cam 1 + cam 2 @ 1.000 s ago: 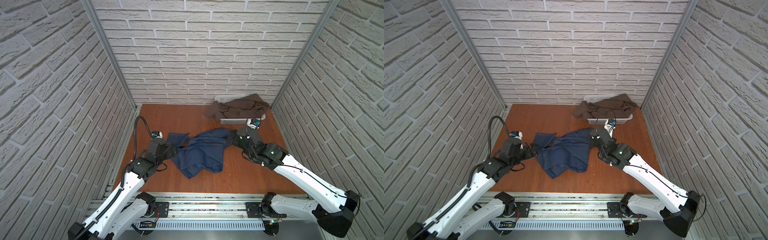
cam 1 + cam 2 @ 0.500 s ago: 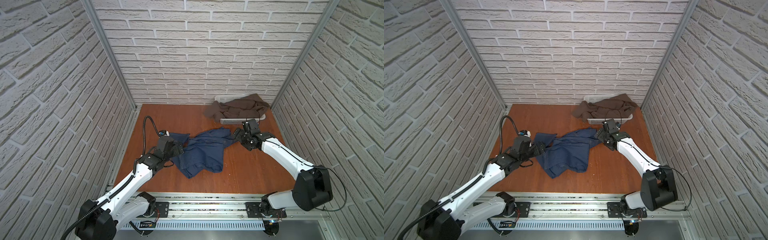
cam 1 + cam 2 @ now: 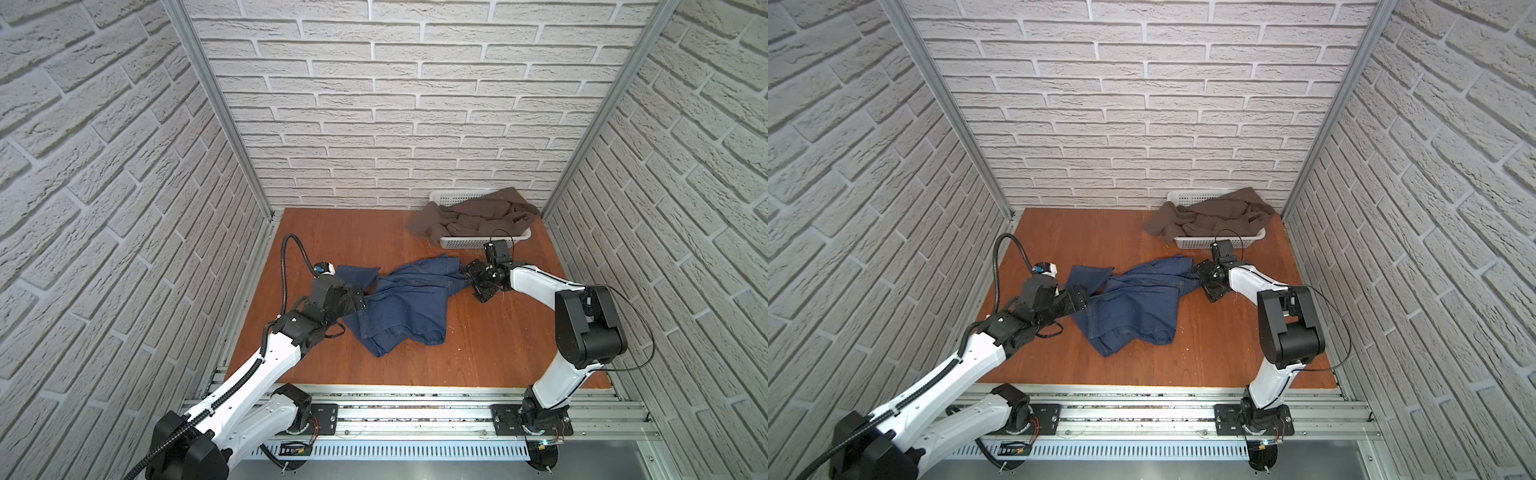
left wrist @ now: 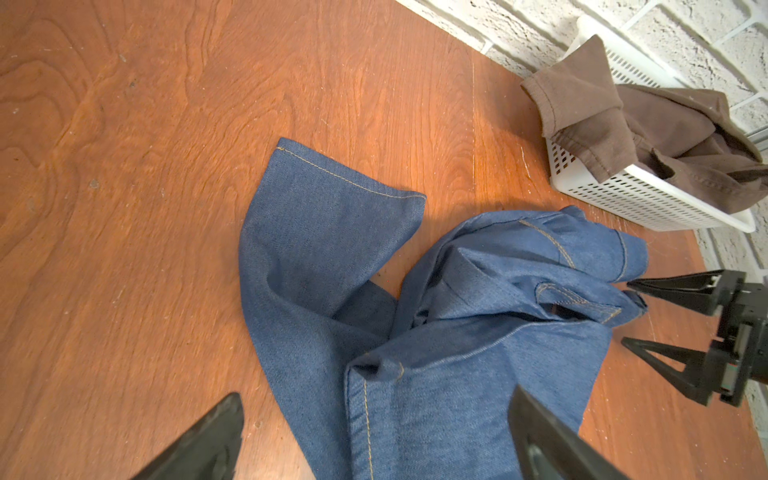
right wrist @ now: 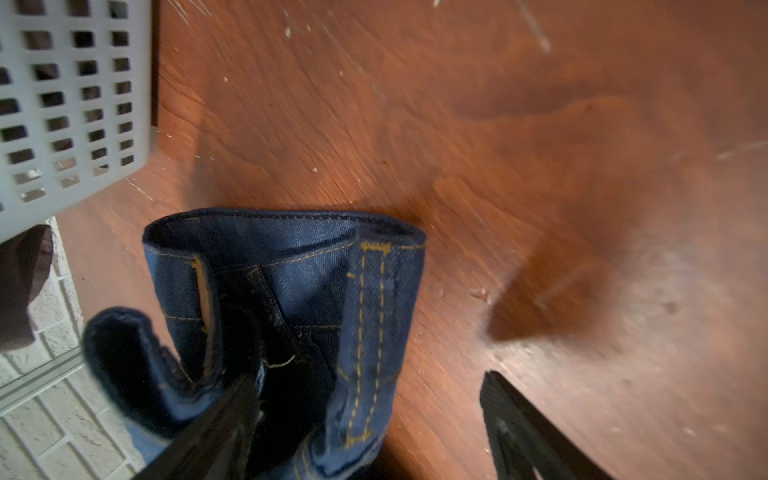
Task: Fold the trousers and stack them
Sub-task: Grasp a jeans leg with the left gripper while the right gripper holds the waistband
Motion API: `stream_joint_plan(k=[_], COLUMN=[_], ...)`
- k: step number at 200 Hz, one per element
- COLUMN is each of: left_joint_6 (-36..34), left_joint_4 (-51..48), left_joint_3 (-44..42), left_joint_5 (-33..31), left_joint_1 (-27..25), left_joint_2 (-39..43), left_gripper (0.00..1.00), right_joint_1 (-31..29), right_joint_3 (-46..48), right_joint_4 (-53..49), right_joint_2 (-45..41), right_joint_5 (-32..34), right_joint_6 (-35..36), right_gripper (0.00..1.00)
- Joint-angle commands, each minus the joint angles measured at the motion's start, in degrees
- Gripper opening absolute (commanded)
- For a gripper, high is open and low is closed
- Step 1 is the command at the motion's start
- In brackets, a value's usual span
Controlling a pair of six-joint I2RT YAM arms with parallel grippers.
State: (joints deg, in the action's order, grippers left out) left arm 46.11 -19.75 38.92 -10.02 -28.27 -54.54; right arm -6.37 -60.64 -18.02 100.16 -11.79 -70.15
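Item 1, trousers [image 3: 407, 303]: dark blue denim with orange-tan stitching. They lie crumpled and unfolded across the middle of the bench [image 3: 498, 340]. One leg cuff [image 4: 349, 183] lies flat toward the far left. The waistband [image 3: 453, 270] points to the right, and a bunched fold [image 3: 382, 347] reaches toward the near edge. Both top views show the same lie [image 3: 1133, 307].

Item 2, my left hand [image 3: 359, 297]: raised above the left edge of the trousers, jaws spread wide. In the left wrist view, denim lies below the gap [image 4: 376, 395] and neither finger [image 4: 208, 440] is closed on it. Nothing is held.

Item 3, my right hand [image 3: 473, 280]: at the right end of the trousers, jaws apart and not clamped. In the right wrist view the waistband end and its belt loop [image 5: 370, 340] sit in the gap [image 5: 368, 376]. One finger [image 5: 232, 411] lies against the cloth and the other stands clear over bare wood. The left wrist view shows the same spread jaws [image 4: 627, 313] around the waistband tip.

Item 4, white slotted basket [image 3: 486, 241]: far right corner of the bench, just beyond my right hand and apart from the trousers.

Item 5, brown garment [image 3: 478, 216]: heaped in the basket, with one end draped over the basket's left rim.
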Motion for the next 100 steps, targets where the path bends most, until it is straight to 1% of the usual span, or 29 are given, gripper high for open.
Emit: stream_joint_plan(k=[1, 9, 20, 25, 26, 27, 41, 50, 65, 100], left_joint_6=[-0.68, -0.59, -0.49, -0.41, -0.41, -0.41, -0.4, -0.4, -0.16, 2.5], left_joint_4=[-0.12, -0.09, 0.06, 0.27, 0.3, 0.27, 0.44, 0.3, 0.66, 6.22], left_joint_3=[-0.59, -0.64, -0.6, -0.67, -0.63, -0.62, -0.43, -0.09, -0.01, -2.0], left_joint_5=[-1.18, -1.14, -0.95, -0.84, -0.81, -0.8, -0.23, 0.12, 0.66, 3.67], left_joint_1=[0.5, 0.58, 0.59, 0.59, 0.59, 0.59, 0.59, 0.67, 0.69, 1.01], left_joint_2=[1.0, 0.9, 0.76, 0.6, 0.59, 0.59, -0.07, -0.77, -1.99, -4.83], left_gripper=[0.98, 0.98, 0.98, 0.98, 0.98, 0.98, 0.98, 0.98, 0.98, 0.98], right_joint_1=[0.04, 0.05, 0.04, 0.06, 0.07, 0.07, 0.04, 0.04, 0.08, 0.95], right_joint_3=[0.25, 1.58, 3.32, 3.71, 3.87, 3.87, 4.47, 4.46, 3.65, 0.68], right_joint_4=[4.31, 5.8, 7.85, 8.23, 8.28, 8.28, 8.19, 7.11, 3.33, -7.61], right_joint_2=[-0.32, -0.23, -0.23, -0.28, -0.35, -0.35, -1.86, -3.87, -8.59, -21.53], right_joint_5=[-1.75, -1.93, -2.03, -2.07, -2.02, -2.02, -1.34, -0.27, 2.28, 11.99], right_joint_6=[-3.69, -5.05, -6.61, -6.95, -7.0, -7.0, -7.08, -6.71, -5.04, 0.24], right_gripper=[0.79, 0.73, 0.61, 0.53, 0.49, 0.49, 0.26, 0.15, 0.06, 0.05])
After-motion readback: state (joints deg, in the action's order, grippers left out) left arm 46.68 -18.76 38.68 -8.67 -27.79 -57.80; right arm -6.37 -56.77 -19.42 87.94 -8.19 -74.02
